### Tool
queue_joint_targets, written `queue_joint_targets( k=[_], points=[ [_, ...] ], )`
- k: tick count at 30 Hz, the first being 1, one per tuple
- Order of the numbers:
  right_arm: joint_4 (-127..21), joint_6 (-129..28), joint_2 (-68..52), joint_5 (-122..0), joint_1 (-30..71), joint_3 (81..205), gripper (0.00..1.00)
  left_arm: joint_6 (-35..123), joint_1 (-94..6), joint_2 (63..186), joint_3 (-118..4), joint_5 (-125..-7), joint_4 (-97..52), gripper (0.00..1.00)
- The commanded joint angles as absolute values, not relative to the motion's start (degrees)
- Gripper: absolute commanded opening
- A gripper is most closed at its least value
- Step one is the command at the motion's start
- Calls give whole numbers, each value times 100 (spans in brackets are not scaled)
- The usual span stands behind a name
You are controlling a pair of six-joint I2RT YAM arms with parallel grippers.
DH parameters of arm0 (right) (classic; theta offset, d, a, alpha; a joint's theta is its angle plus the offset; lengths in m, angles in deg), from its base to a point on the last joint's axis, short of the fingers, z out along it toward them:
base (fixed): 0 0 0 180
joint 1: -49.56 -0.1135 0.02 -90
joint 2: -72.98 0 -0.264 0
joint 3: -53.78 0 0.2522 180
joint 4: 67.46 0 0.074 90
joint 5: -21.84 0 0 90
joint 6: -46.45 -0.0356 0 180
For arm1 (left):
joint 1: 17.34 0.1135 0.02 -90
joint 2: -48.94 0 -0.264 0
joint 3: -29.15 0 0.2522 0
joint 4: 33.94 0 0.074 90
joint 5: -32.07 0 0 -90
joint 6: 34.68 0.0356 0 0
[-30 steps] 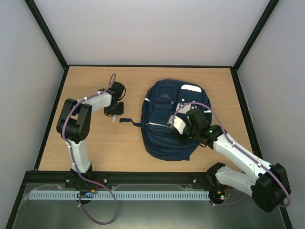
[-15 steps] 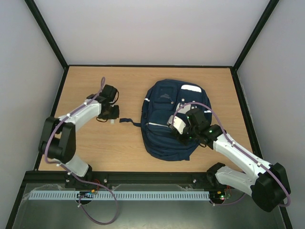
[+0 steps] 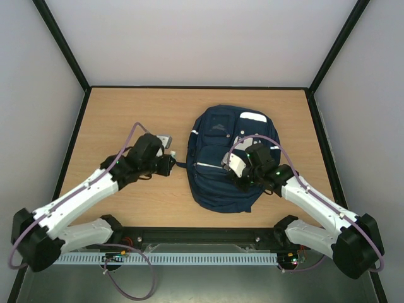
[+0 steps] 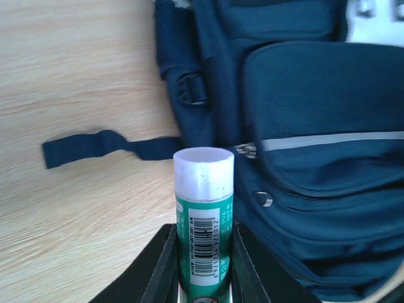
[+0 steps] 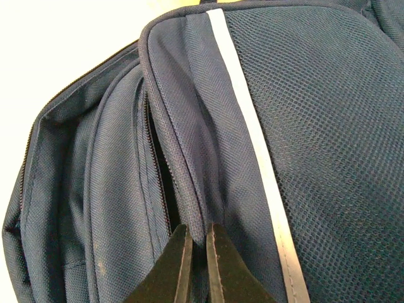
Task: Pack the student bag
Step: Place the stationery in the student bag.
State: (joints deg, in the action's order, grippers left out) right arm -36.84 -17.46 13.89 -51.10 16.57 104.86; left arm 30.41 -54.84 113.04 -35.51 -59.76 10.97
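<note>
Plainly early in the packing, judging from how things lie. Underneath everything, a wooden desk (image 3: 126,113); on it, a little toward three o'clock from its centre, the student bag (image 3: 218,189), lying flat with front pockets up and white stripes showing. No contents visible in it, only a dark slit (image 5: 158,170) between two fabric panels in the right wrist view, running from twelve to six o'clock. Near the bag's middle, the right end effector (image 5: 197,237), clamped on a fold of navy fabric just beside that slit, probably to hold the pocket mouth apart. At nine o'clock of the bag, close beside its edge, the left end effector (image 4: 203,259), closed around a glue stick (image 4: 203,189) with a green body, a barcode and a white cap, held above the desk. Smaller again, a loose dark strap (image 4: 95,149) flat on the wood at nine o'clock of the cap, and a metal zip pull (image 4: 246,150) just at three o'clock of it, by a grey stripe (image 4: 328,142). Done, as far as can be told: one item in hand beside the bag, one opening pinched. Left: carrying the stick over to the slit, easing it inside, letting go, then presumably closing the zip. Impossible to tell whether any further items are due.
</note>
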Motion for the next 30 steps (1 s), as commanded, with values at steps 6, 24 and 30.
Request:
queue_joint_targets(
  k=[6, 24, 30],
  points=[
    [-2825, -1881, 1428, -5634, 1678, 11508, 3, 2874, -6632, 10394, -2924, -5121, 714, 11],
    [-2560, -1753, 1404, -6639, 1678, 12786, 1, 4506, -8813, 11677, -4077, -3984, 305, 12],
    [-2448, -1674, 1383, -6658, 1678, 13030, 1, 5737, -9365, 12683, -4903, -3354, 367, 12]
  ],
)
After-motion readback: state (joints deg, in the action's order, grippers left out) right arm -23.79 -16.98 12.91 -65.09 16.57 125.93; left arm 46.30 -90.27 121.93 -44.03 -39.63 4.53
